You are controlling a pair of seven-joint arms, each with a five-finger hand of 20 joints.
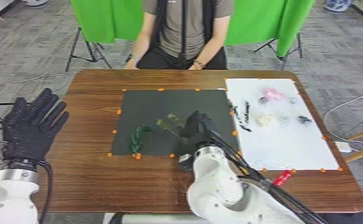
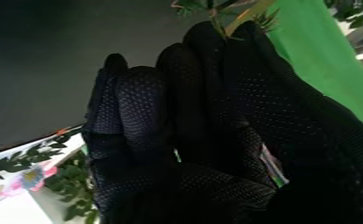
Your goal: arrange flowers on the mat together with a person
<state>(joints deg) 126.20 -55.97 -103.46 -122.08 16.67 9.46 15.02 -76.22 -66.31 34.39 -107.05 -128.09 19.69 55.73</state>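
Note:
In the head view my right hand (image 1: 195, 129) is over the right part of the dark mat (image 1: 160, 102), beside a green leafy sprig (image 1: 169, 122). A darker green sprig (image 1: 137, 139) lies on the mat's lower left. The right wrist view has my right hand (image 2: 191, 105) with its thumb and a finger pinching a stem at their tips; sprig leaves (image 2: 191, 7) extend beyond them. My left hand (image 1: 35, 122) is held off the table's left edge, its fingers straight and empty. The person sits across the table, hands low by the far edge.
A white sheet (image 1: 288, 145) on the right holds a pink flower (image 1: 272, 93), a pale yellow flower (image 1: 266, 120), a grey-blue flower (image 1: 304, 119) and dark green sprigs (image 1: 246, 112). A red object (image 1: 283, 177) lies near the sheet's front edge.

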